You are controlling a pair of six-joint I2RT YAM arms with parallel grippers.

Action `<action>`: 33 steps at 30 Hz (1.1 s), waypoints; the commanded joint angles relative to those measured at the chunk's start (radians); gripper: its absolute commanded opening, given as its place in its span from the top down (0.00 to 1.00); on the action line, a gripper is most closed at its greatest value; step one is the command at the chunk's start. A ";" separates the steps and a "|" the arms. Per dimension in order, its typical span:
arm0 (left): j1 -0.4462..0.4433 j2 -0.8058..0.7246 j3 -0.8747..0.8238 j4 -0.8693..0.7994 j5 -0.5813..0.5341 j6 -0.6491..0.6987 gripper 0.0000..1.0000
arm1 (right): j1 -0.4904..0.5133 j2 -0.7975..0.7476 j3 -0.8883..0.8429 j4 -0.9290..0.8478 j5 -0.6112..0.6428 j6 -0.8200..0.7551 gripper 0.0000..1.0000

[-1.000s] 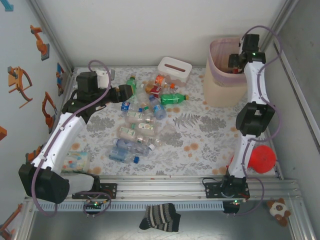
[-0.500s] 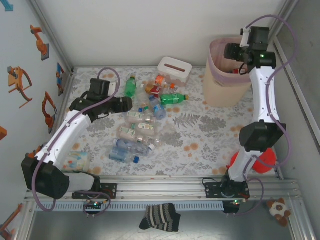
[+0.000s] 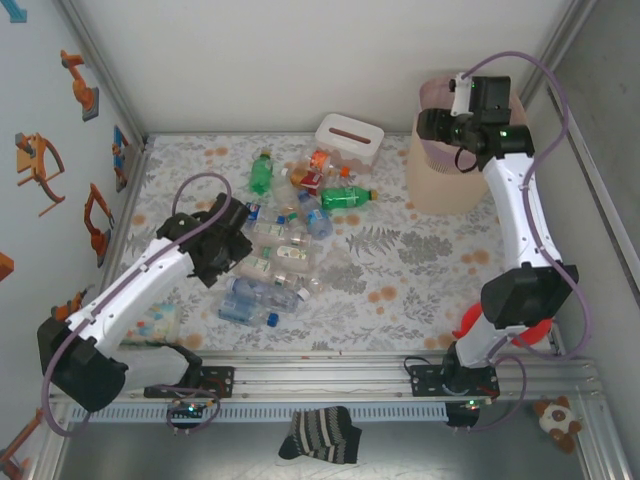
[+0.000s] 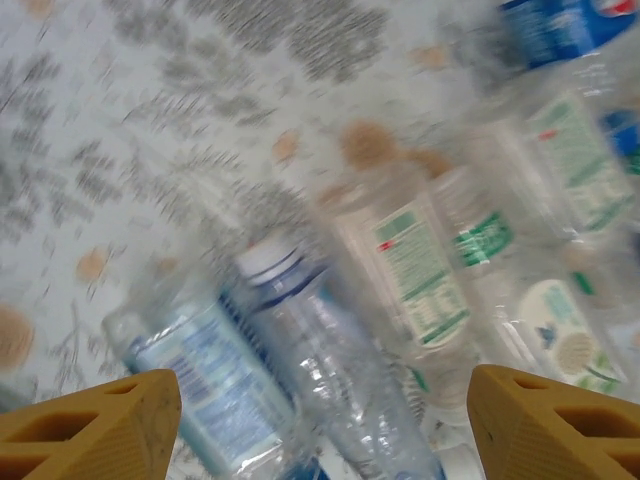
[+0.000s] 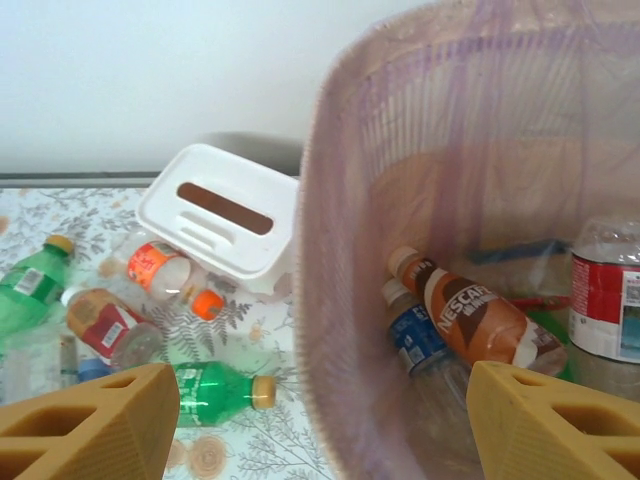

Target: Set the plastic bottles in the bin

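Floral-print tabletop (image 3: 400, 290), white walls behind. Left gripper (image 3: 238, 250) low over near-left side of bottle pile (image 3: 285, 250), jaws spread wide, gripping nothing. Its wrist view is blurred: clear bottle (image 4: 310, 350) lying below, between fingers. Right gripper (image 3: 428, 127) above left rim of bin (image 3: 440, 185) at far right, jaws also wide apart, empty. Inside bin: brown bottle (image 5: 475, 320), blue-labelled bottle (image 5: 415, 340), red-labelled bottle (image 5: 605, 300). White tissue box (image 3: 350, 138) just beyond pile. Green bottle (image 3: 345, 197) lying between pile and bin.

The plastic bottles (image 4: 400, 270) gleam glossy — the bin (image 3: 440, 185) looks matt.
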 commanded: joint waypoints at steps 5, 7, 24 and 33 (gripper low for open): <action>-0.070 -0.022 -0.151 -0.100 0.053 -0.401 0.21 | 0.013 -0.045 -0.034 0.042 -0.026 0.024 0.25; -0.071 -0.038 -0.180 -0.090 0.070 -0.426 0.20 | 0.016 -0.047 -0.040 0.040 -0.032 0.026 0.25; -0.027 -0.061 -0.369 0.148 0.137 -0.433 0.16 | 0.027 -0.079 -0.052 0.044 -0.018 0.032 0.25; -0.015 -0.005 -0.434 0.210 0.157 -0.429 0.28 | 0.027 -0.093 -0.055 0.032 -0.012 0.028 0.25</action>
